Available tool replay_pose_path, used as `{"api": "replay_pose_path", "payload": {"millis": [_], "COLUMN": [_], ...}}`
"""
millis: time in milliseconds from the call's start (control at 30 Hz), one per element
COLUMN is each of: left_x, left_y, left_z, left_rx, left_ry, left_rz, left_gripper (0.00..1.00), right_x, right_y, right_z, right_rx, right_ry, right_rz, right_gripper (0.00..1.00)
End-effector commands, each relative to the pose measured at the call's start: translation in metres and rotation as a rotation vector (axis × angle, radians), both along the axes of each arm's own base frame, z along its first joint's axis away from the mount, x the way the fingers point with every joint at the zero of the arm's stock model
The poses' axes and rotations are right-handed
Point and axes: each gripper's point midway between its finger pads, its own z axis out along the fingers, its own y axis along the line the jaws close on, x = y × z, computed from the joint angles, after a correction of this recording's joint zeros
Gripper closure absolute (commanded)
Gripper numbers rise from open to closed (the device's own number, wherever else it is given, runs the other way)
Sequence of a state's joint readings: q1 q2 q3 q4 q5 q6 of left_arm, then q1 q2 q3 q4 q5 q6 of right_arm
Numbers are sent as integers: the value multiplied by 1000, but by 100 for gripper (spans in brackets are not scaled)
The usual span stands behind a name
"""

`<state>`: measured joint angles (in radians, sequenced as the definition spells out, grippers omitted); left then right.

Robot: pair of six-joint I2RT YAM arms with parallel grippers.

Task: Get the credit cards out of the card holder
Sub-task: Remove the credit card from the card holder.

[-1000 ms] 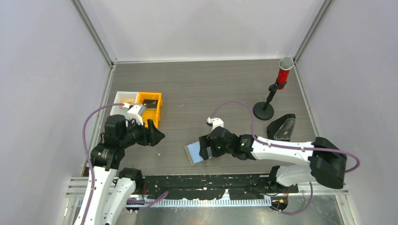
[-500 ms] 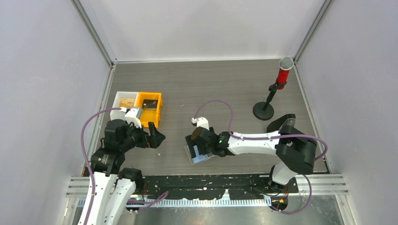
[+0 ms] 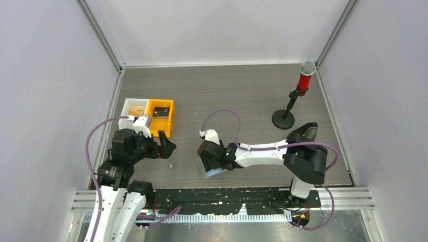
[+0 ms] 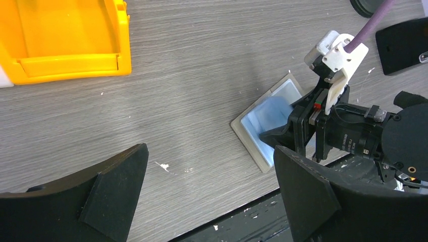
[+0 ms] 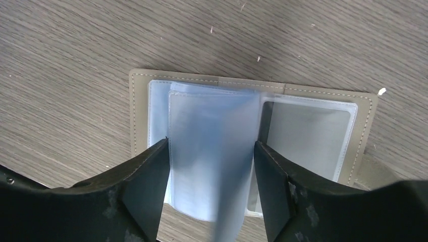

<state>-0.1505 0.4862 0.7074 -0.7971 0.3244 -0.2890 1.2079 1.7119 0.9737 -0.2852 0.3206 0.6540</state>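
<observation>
From above we see only a pale blue sliver of the card holder [image 3: 211,172] beside the right hand [image 3: 207,162], which covers most of it. The right wrist camera shows much more. The holder lies spread open and flat on the table [image 3: 227,96], its grey-brown stitched rim all round and a glossy silvery pocket bare on one panel. Over the other panel a light blue leaf, which we take for a pocket page of the holder, rises blurred between the two black fingers [image 5: 144,186]. It fills the gap from one finger to the other. The fingers stand moderately apart, and we cannot tell whether they press on its edges or merely bracket it.

The left wrist camera gives the side view. The right hand is tipped down onto the holder, and one corner of the holder lies close to the dark strip at the table's near edge. That view also shows the left hand [image 4: 211,151] spread wide and holding nothing, above bare wood between the orange bin [image 4: 70,63] and the holder, apart from both.

Only the top view shows the far side. The white bin [image 3: 132,103] adjoins the orange one by the left wall. The microphone stand [image 3: 305,75] and the black wedge [image 3: 303,136] stand to the right, well apart from the holder. Bare table stretches behind the holder toward the back wall.
</observation>
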Motion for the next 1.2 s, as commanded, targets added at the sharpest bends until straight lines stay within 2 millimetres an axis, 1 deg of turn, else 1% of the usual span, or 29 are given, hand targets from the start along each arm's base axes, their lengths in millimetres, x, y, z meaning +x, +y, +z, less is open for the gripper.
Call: {"api": "replay_pose_path", "payload": {"millis": [0,167,267,300,333,400,467,500,600,667,767,833,867,967,1067,1167], "left_x": [4,4,4,4,4,6,10,10,10,7,3,1,-1,-4,-2,0], "left_y": [0,1,1,1,1,3,14,18,18,12,-6,-20,-27,-43,-58,-70], "left_z": [8,9,10,9,8,6,3,3,4,7,13,17,17,13,4,-1], "left_rx": [-6,-5,-5,-6,-7,-4,20,32,27,4,-82,-150,-184,-275,-377,-426], "left_ry": [-37,-47,-50,-49,-44,-31,-6,3,11,6,-9,-11,5,72,138,160], "left_rz": [9,14,14,15,16,36,109,133,135,107,35,-25,-48,-99,-128,-150], "left_gripper": [1,1,1,1,1,1,1,1,1,1,3,7,12,22,33,38], "right_x": [-2,-3,-1,0,-1,-2,-7,-9,-19,-23,-23,-19,-19,-11,-3,0], "right_y": [-1,1,-1,0,1,6,15,18,29,34,35,28,23,10,-7,-22], "right_z": [-1,1,5,9,12,22,32,34,44,53,63,69,73,82,82,77], "right_rx": [-56,-63,-72,-67,-59,-19,41,56,130,170,199,190,190,215,266,287], "right_ry": [-11,-16,-26,-28,-27,-22,-5,5,42,50,14,-22,-33,-57,-60,-46], "right_rz": [-12,-19,-36,-37,-37,-31,-8,2,46,73,129,157,173,163,129,114], "right_gripper": [35,39,39,38,37,32,29,28,28,28,32,34,35,36,39,40]}}
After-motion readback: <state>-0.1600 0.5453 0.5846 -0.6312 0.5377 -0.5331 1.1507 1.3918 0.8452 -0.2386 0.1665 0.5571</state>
